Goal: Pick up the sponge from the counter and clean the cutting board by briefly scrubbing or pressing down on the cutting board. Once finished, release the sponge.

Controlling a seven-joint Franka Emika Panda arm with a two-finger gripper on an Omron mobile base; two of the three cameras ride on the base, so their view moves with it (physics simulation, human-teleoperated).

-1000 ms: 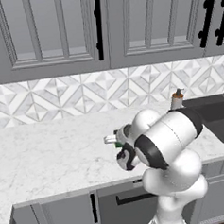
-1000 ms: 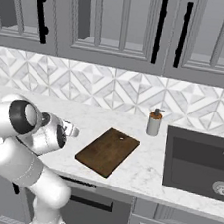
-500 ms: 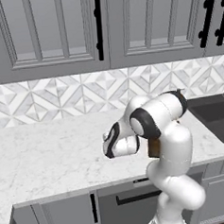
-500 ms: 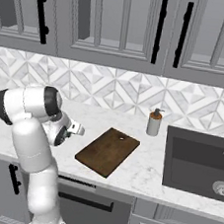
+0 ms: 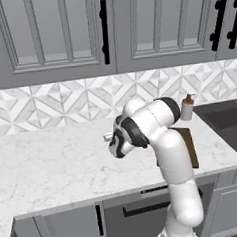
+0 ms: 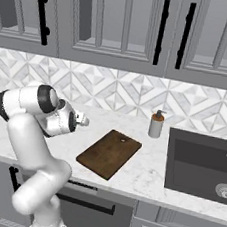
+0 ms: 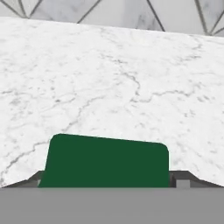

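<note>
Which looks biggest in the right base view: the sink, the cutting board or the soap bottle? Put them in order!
1. The sink, the biggest, though the picture's edge cuts it off.
2. The cutting board, a bit smaller.
3. The soap bottle, by far the smallest.

Sponge [image 7: 105, 161] dark green; counter [image 7: 131, 83] white, grey-veined; cutting board [image 6: 109, 153] dark brown.

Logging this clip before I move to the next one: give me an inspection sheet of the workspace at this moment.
Surface: white marble counter, bare under the tool.
Job's things: sponge, green face showing, held between the fingertips; cutting board flat on the counter, nothing on it.
Clutter: soap bottle upright beside the sink.
Tool: tool raised above the counter, left of the board, shut on the sponge.
Cables: nothing seen.
Surroundings: tiled wall, grey cabinets.
</note>
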